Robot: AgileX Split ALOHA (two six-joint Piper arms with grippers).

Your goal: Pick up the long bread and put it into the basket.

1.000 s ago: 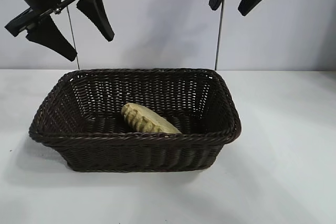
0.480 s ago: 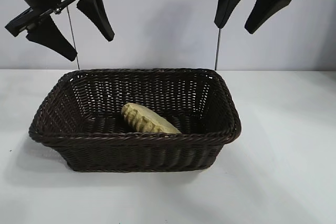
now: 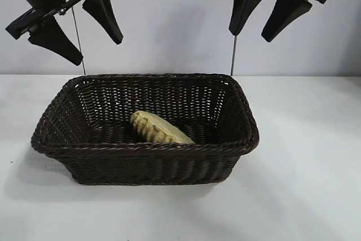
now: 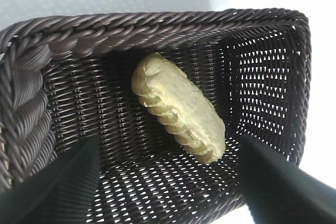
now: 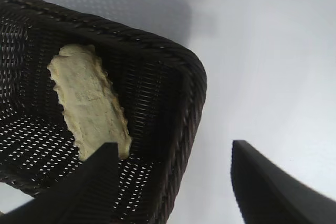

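The basket (image 3: 145,149) is set on the white table (image 3: 304,184), its near braided rim turned toward the exterior camera. Inside it, the long bread (image 3: 159,128) is laid on the woven floor close to that near wall — slanted, touched by neither gripper. Above and behind the basket's far corners, both arms are held high against the pale wall. The left gripper (image 3: 75,24) is seen over the right corner, fingers spread apart and empty — the right gripper (image 3: 264,13) over the left corner, likewise parted with nothing between.
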